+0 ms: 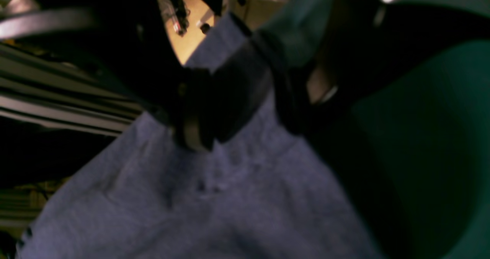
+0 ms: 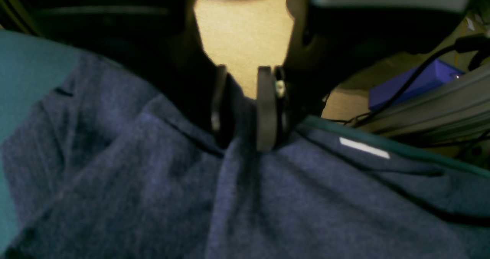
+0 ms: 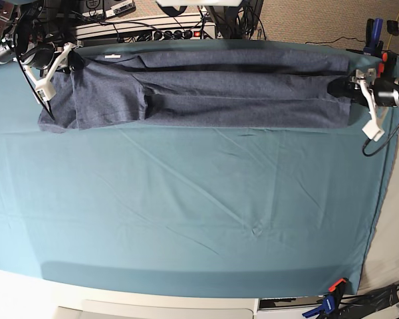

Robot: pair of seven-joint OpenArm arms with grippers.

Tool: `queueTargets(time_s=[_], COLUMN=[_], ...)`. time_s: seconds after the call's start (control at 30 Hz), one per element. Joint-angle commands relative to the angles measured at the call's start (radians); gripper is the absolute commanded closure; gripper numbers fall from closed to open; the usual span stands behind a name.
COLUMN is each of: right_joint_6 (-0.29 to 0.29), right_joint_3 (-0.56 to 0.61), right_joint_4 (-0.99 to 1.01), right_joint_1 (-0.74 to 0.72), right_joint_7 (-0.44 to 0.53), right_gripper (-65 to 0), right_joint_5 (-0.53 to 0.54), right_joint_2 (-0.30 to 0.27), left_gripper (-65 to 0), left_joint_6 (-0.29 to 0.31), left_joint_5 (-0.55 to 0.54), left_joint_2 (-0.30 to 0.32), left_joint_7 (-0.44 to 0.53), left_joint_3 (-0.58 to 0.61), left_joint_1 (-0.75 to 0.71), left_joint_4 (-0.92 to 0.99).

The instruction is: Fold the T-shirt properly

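The dark blue-grey T-shirt (image 3: 206, 93) lies stretched in a long band along the far edge of the teal table cloth (image 3: 186, 212). My right gripper (image 3: 72, 63) is at its left end. In the right wrist view that gripper (image 2: 241, 136) is shut on a pinched ridge of the T-shirt (image 2: 268, 205), near a small white label (image 2: 363, 148). My left gripper (image 3: 337, 88) is at the shirt's right end. In the blurred left wrist view its jaws (image 1: 252, 113) stand wide apart over the T-shirt (image 1: 214, 197), and I see no cloth pinched between them.
Cables and a power strip (image 3: 173, 32) run behind the far table edge. An aluminium rail (image 2: 432, 102) and a purple box (image 2: 413, 82) lie beyond the cloth's edge. Clamps (image 3: 329, 302) sit at the front right corner. Teal cloth (image 1: 421, 136) spreads right of the left gripper.
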State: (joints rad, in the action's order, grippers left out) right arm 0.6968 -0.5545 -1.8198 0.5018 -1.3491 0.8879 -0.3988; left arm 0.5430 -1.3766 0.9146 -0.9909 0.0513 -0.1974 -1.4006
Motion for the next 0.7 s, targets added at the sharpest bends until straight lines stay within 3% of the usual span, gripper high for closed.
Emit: queueTargets(time_s=[0.0, 0.17, 0.37, 0.47, 0.67], right_joint_6=[0.001, 0.001, 0.001, 0.001, 0.001], right_joint_3=[-0.01, -0.01, -0.01, -0.01, -0.01], right_joint_4=[-0.016, -0.016, -0.016, -0.016, -0.016], right_joint_1=[0.002, 0.002, 0.002, 0.002, 0.002], right_joint_7=[0.018, 0.018, 0.018, 0.018, 0.032], right_gripper=[-13.0, -13.0, -13.0, -13.0, -13.0], right_joint_5=[0.013, 0.013, 0.013, 0.013, 0.013], right_joint_2=[-0.019, -0.019, -0.019, -0.019, -0.019], left_gripper=[-27.1, -16.2, -8.0, 0.0, 0.0], left_joint_6=[-0.003, -0.003, 0.008, 0.008, 0.053], left_joint_5=[0.013, 0.016, 0.016, 0.015, 0.007], left_joint_2=[0.019, 0.019, 0.019, 0.019, 0.019], left_joint_7=[-0.024, -0.02, -0.009, -0.003, -0.003], left_joint_3=[0.0, 0.0, 0.0, 0.0, 0.0], left_joint_1=[0.0, 0.001, 0.001, 0.001, 0.001], left_joint_4=[-0.016, -0.041, -0.041, -0.041, -0.049])
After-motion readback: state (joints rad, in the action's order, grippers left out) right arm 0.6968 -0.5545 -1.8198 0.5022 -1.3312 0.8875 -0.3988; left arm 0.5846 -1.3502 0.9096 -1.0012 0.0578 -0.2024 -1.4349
